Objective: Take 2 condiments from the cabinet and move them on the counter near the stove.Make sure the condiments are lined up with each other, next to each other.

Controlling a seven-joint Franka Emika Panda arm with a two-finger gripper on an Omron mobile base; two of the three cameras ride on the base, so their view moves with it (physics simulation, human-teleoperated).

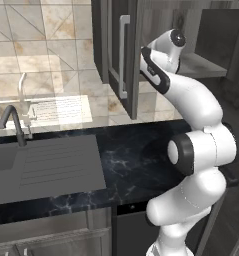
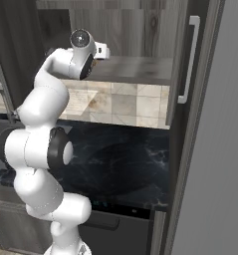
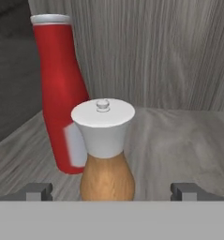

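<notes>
No condiment is moved yet: the red bottle [image 3: 62,93] and orange-brown bottle [image 3: 106,154] are on the cabinet shelf [image 3: 179,140], between wide, empty jaws.

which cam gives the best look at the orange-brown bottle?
Hand view: the orange-brown bottle stands centred and close between the open gripper's tips, with the red bottle behind it. In both base views the arm reaches into the cabinet and hides it.

Grey wood-grain shelf [image 3: 179,136] inside the cabinet carries both bottles: the orange-brown one with a white cap [image 3: 105,154] stands upright in front, and the slim red one [image 3: 62,98] is just behind it, also upright, base on the shelf.
</notes>
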